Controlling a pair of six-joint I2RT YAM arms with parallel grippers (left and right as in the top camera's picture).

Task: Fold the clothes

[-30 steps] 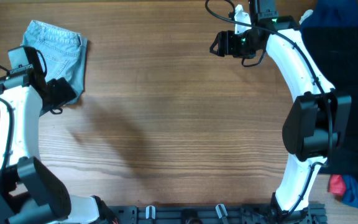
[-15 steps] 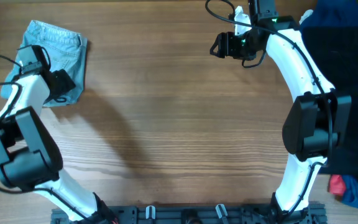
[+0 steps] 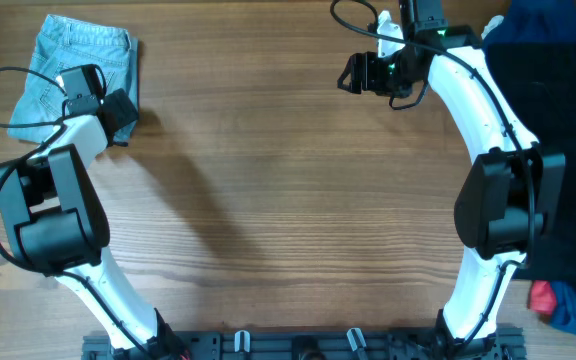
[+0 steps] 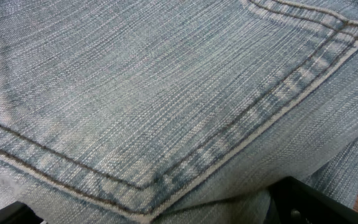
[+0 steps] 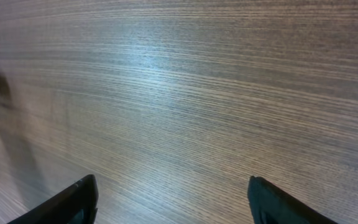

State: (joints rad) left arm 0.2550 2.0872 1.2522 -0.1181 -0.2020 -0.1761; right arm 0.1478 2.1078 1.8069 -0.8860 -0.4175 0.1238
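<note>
**Shorts at 10 o'clock, both jaws wide and empty**

Shorts [image 3: 78,60] lie as a compact bundle in the table's [image 3: 268,200] 10 o'clock corner, with what looks like the waistband toward 12. Left jaws push low against the bundle's 4 o'clock edge, spread wide, holding nothing. Left wrist view shows only a back pocket [image 4: 135,93] and its seam, close under the fingertips [image 4: 316,202]. Right jaws sit at 1 o'clock, well apart from the shorts, also wide, with bare wood between them.

Handling, my read: denim is soft but has some body. It's light, not slippery, not fragile. It should hold a crease, but thick seams and the waistband will resist bending. Best hold is a doubled edge, hem or waistband corner. The flat pocket panel risks pinching only one layer.

Surface: flat, smooth wood-grain table, so cloth should slide easily. Middle gives working room. Pile of dark clothes [image 3: 558,120] at 3 o'clock; keep clear.
</note>
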